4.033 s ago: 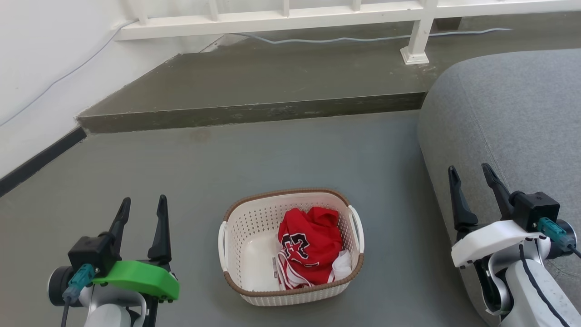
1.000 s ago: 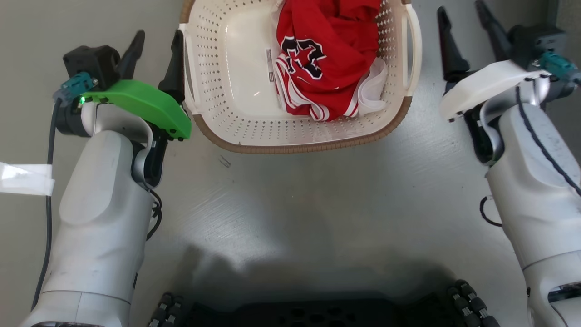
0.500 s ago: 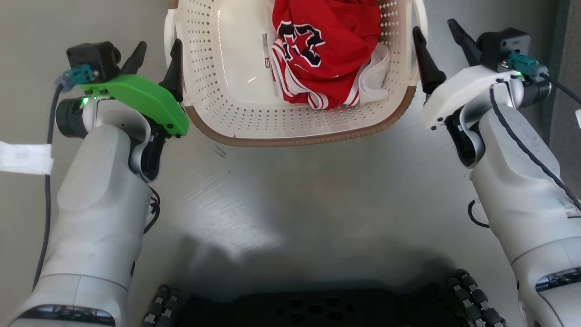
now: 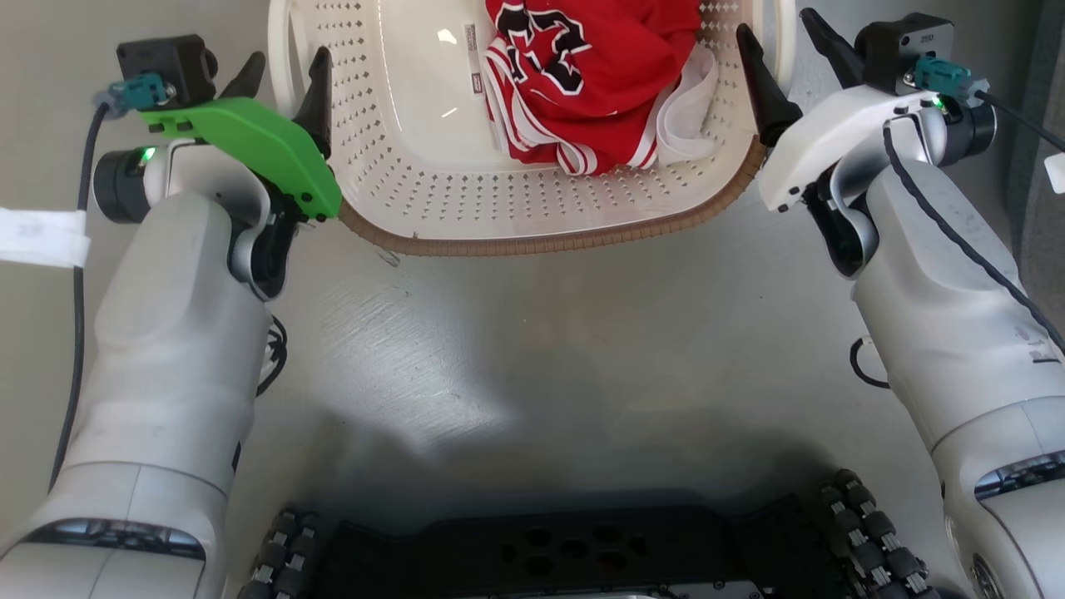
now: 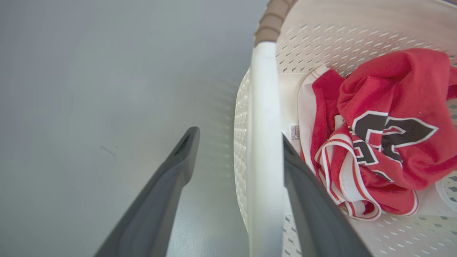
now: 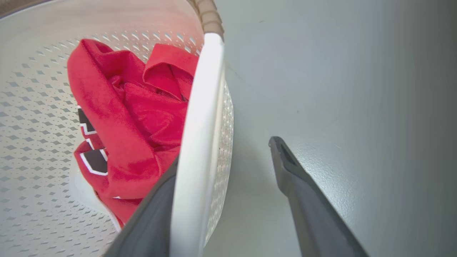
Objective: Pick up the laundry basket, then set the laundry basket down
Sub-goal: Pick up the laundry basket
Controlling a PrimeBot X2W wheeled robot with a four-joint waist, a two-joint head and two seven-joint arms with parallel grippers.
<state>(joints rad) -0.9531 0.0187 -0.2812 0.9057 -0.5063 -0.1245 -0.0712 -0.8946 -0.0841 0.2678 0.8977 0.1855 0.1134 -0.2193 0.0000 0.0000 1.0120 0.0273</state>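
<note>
The basket [image 4: 541, 243] is seen on the floor [image 4: 541, 358], just in front of the robot, with a red shirt [image 4: 599, 75] lying in it. The left hand [image 4: 287, 56] is held released astride the left handle [image 5: 266, 142]. One finger is placed inside the basket, against or just beside the handle, and the other is kept outside, apart from it. The right hand [image 4: 774, 23] is spread in the same way over the right handle [image 6: 200, 142], with the inner finger close against it and the outer finger clear of it. Nothing is grasped by either hand.

The approach and the lining-up on both handles can be judged done. No lift is shown. The handles are yet to be clamped, and the basket is yet to be raised and set down, so the task is judged to be at an early stage.
</note>
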